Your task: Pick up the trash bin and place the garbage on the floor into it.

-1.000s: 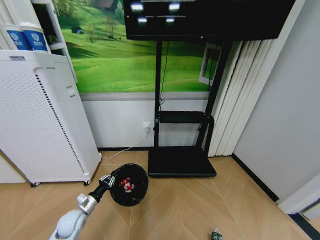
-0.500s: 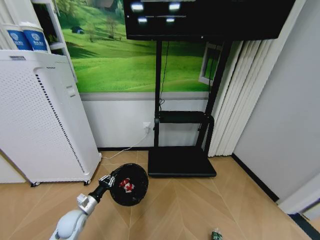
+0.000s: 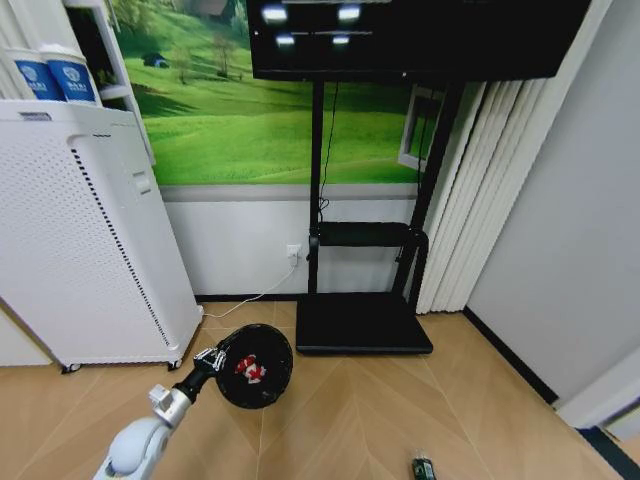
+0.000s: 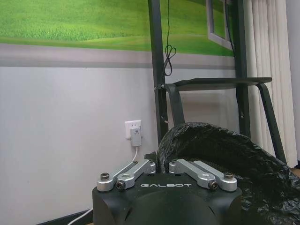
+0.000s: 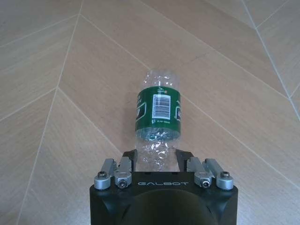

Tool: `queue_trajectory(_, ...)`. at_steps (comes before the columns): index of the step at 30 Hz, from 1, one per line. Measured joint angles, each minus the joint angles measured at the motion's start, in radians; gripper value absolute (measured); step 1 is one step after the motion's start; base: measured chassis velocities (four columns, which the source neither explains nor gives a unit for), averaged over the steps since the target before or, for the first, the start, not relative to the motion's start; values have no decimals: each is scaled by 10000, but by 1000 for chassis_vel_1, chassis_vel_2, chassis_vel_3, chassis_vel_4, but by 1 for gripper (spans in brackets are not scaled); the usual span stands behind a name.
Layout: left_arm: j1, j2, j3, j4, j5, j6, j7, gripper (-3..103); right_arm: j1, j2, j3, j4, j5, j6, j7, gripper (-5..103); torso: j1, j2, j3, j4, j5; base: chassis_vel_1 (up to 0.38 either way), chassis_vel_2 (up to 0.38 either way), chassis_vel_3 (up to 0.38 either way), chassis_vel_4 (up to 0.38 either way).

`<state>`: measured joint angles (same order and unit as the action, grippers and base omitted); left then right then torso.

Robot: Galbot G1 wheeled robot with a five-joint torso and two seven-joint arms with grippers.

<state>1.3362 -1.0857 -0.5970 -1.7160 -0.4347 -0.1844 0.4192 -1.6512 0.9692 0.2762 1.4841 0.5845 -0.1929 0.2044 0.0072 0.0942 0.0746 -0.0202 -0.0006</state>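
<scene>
Herringbone wood floor (image 3: pixel 400 420): white appliance (image 3: pixel 80 240) (on casters), TV stand (image 3: pixel 365 325).

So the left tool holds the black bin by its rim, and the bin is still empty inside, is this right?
Not quite. The left tool does hold the trash bin by its rim, but the bin is not empty: the head view shows a red-and-white wrapper ball lying inside it.

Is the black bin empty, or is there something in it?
Not empty. The trash bin, held at its rim by the left gripper, has a red-and-white wrapper lying inside on the black liner.
</scene>
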Motion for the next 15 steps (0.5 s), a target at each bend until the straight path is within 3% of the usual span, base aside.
queue_trajectory(2,-1,-16,6,29,-3,0,1,7,102,-11,-158,-92,-25,-71,0,51,0,0,0,-1,7,0,0,0,0)
queue_trajectory(5,0,-23,11,73,-4,0,12,7,191,-26,-200,-131,-25,-110,-41,48,0,1,1,0,6,0,0,0,0)
queue_trajectory(15,-76,-39,105,236,30,-2,19,7,182,-84,-46,76,77,-105,-297,25,0,0,1,0,11,0,0,0,0)
